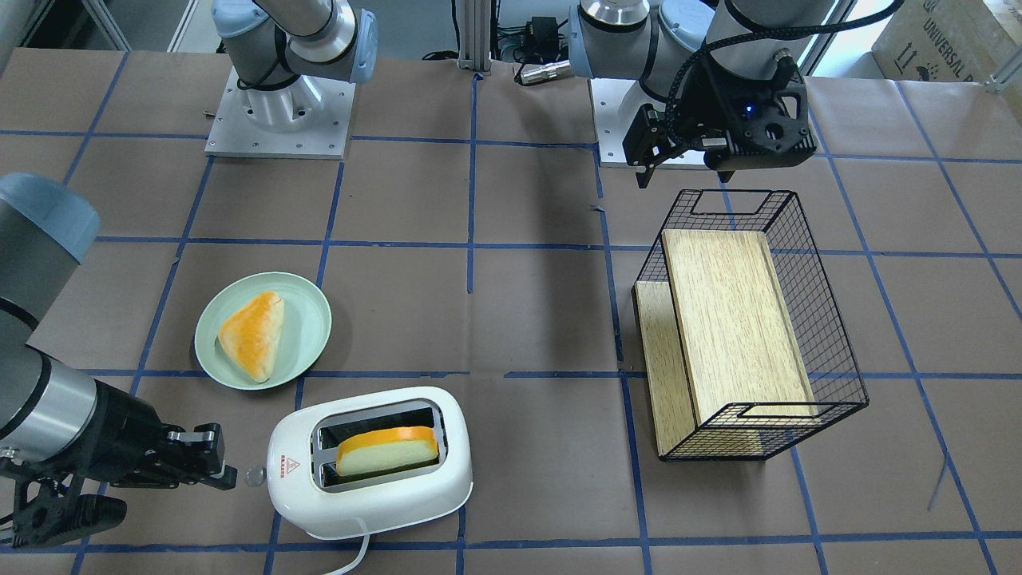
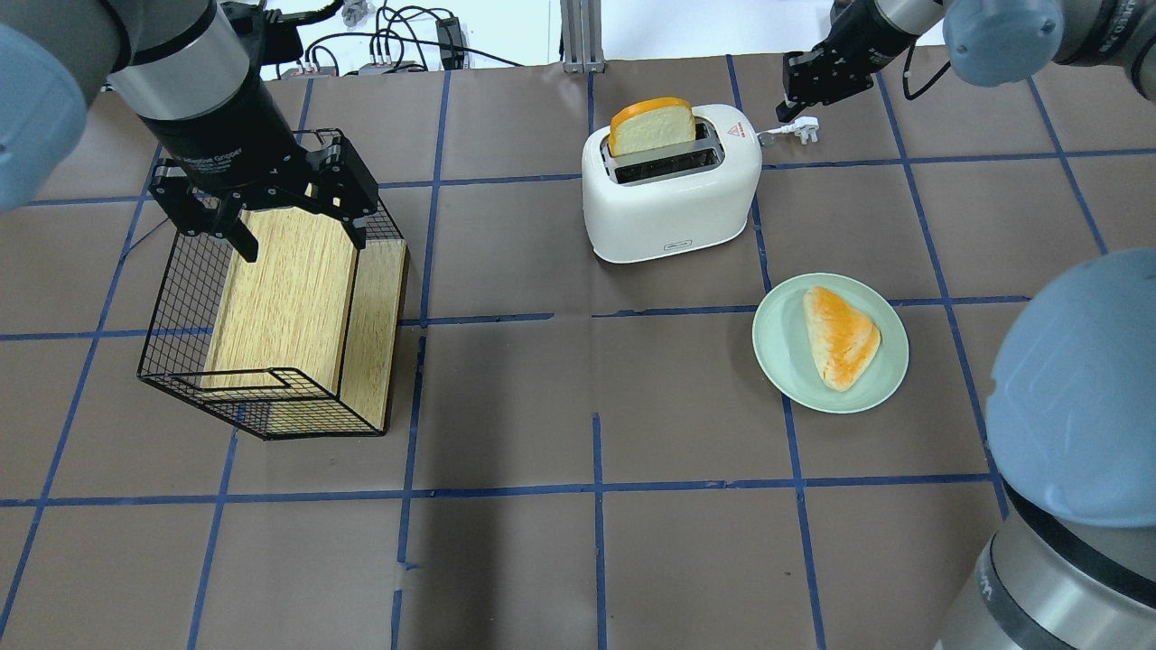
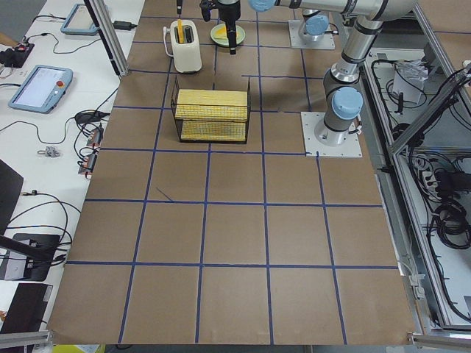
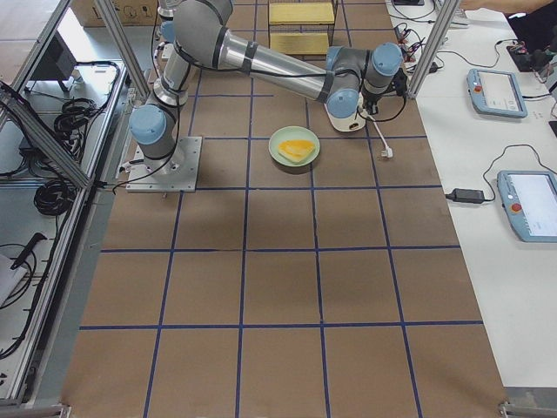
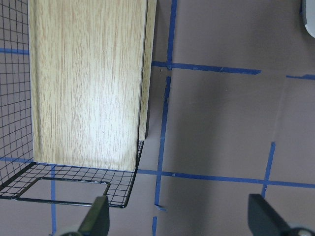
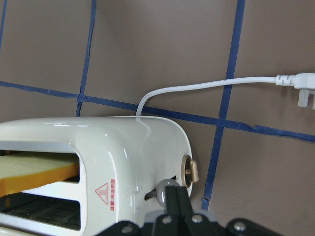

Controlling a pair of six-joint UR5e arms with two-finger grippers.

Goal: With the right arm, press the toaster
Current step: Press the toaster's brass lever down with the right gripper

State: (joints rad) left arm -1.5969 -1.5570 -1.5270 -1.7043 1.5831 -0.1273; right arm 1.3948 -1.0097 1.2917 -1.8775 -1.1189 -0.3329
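Note:
The white toaster [image 1: 375, 491] stands near the table's far edge, also in the overhead view [image 2: 668, 203] and the right wrist view [image 6: 123, 142]. A bread slice [image 1: 387, 451] stands high in one slot. My right gripper [image 1: 226, 477] is shut and level with the toaster's end. Its tip is at the clear lever knob [image 6: 164, 187] below the red warning label [image 6: 104, 193], and it also shows in the overhead view [image 2: 795, 97]. My left gripper [image 2: 271, 221] is open and empty above the wire basket [image 2: 172, 316].
A pale green plate [image 1: 206, 335] with a triangular bread piece [image 1: 254, 335] sits beside the toaster. The toaster's white cord and plug [image 6: 300, 88] lie on the table behind it. The basket [image 1: 830, 343] holds wooden boards [image 1: 730, 319].

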